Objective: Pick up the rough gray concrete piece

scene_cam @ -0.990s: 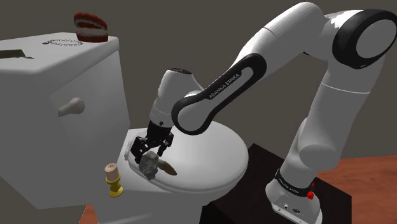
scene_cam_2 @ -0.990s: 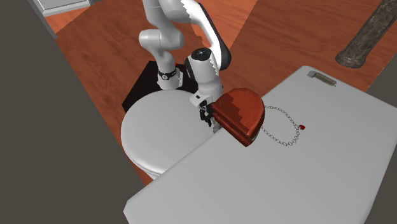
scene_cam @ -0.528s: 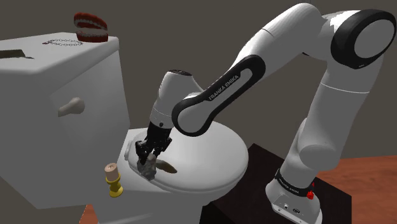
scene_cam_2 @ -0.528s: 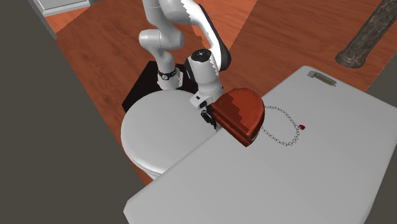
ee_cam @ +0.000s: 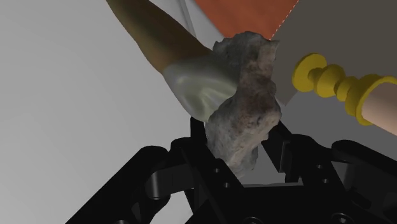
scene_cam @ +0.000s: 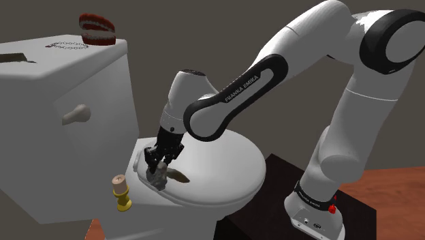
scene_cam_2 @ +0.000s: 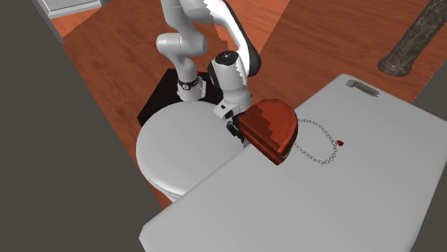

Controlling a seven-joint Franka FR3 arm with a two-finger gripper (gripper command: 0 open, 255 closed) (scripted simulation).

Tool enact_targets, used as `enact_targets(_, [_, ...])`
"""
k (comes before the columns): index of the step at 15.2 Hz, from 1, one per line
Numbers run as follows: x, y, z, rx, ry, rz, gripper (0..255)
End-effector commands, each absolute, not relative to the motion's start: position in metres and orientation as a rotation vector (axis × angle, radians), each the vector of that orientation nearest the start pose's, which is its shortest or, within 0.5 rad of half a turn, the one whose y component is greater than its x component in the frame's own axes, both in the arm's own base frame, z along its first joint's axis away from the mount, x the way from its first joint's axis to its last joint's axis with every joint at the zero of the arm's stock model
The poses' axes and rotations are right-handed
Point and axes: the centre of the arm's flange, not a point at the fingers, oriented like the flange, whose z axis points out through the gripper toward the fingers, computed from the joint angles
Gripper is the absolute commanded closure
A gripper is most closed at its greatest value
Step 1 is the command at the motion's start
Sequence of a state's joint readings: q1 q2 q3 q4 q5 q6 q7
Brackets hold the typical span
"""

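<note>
The rough grey concrete piece (scene_cam: 159,176) (ee_cam: 245,108) lies at the back of the white toilet lid (scene_cam: 221,163), close to the tank. My black gripper (scene_cam: 161,165) (ee_cam: 238,137) comes down on it from above and is shut on it, its fingers (ee_cam: 280,143) clasping the lump's upper part on both sides. The piece is still low against the lid. In the second exterior view the gripper (scene_cam_2: 232,131) is partly hidden behind a red denture model (scene_cam_2: 269,129).
A brown and whitish tooth-shaped object (scene_cam: 179,178) (ee_cam: 184,70) touches the piece. A yellow stopper-like thing (scene_cam: 121,193) (ee_cam: 337,83) stands beside the lid. On the tank (scene_cam: 48,75) sit the red dentures (scene_cam: 96,27) and a chain (scene_cam: 68,46). The black stand (scene_cam: 300,198) is at lower right.
The fingers stood open around the piece one second ago and have since shut on it. The arm has barely shifted, and the other objects have not moved, except the tooth-shaped one, which has shifted slightly.
</note>
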State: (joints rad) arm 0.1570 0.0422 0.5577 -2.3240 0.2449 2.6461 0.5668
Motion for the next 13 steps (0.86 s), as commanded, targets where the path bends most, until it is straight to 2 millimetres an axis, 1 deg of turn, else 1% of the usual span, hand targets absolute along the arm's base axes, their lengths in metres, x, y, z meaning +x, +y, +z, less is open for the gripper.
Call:
enact_targets(1, [0.410, 0.346, 0.363, -2.831, 0.077, -0.179, 255])
enact_targets(11, [0.410, 0.346, 0.416, -2.831, 0.077, -0.179, 255])
enact_targets(13, [0.410, 0.346, 0.417, -2.831, 0.077, -0.179, 255])
